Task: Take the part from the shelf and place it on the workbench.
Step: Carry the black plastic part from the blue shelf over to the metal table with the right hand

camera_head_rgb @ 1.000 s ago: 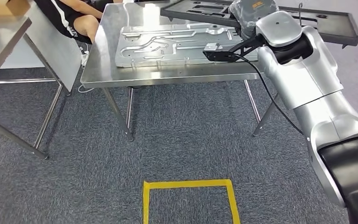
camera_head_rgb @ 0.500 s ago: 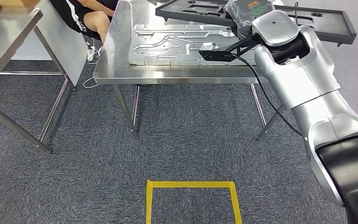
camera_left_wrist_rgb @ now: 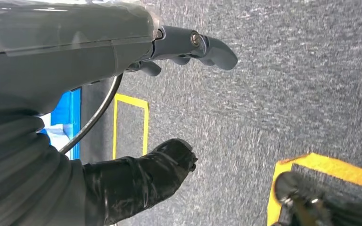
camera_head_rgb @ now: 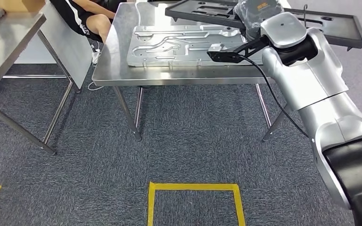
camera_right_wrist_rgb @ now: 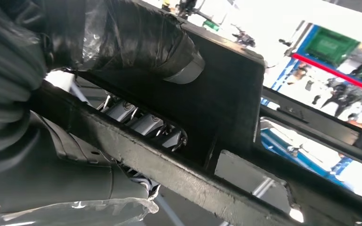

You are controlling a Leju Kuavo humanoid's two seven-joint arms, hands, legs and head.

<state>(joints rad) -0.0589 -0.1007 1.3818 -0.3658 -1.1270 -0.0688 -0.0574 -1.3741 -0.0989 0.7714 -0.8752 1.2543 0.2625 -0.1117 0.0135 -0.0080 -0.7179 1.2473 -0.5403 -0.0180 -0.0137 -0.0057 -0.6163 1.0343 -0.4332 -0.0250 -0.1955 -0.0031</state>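
Observation:
The part is a flat black frame (camera_head_rgb: 330, 23) with cut-outs, and my right hand (camera_head_rgb: 257, 12), wrapped in plastic, holds it level above the far right of the steel workbench (camera_head_rgb: 115, 61). In the right wrist view my right hand (camera_right_wrist_rgb: 136, 42) grips a bar of the frame (camera_right_wrist_rgb: 226, 94), thumb on one face and fingers showing through a slot. A silver pressed metal plate (camera_head_rgb: 179, 42) lies on the workbench under and in front of the frame. My left hand (camera_left_wrist_rgb: 99, 52) hangs over the carpet with thumb and fingers apart, holding nothing.
A second steel table (camera_head_rgb: 9, 33) stands at the left with a cardboard box (camera_head_rgb: 19, 4) on it. A person (camera_head_rgb: 82, 16) sits behind the workbench's left corner, beside a grey panel (camera_head_rgb: 66, 42). A yellow tape square (camera_head_rgb: 193, 188) marks the carpet in front of me.
The whole picture has shifted, so the camera has moved; the workbench now sits a little further right in view. My right hand keeps holding the black frame over the table's far side.

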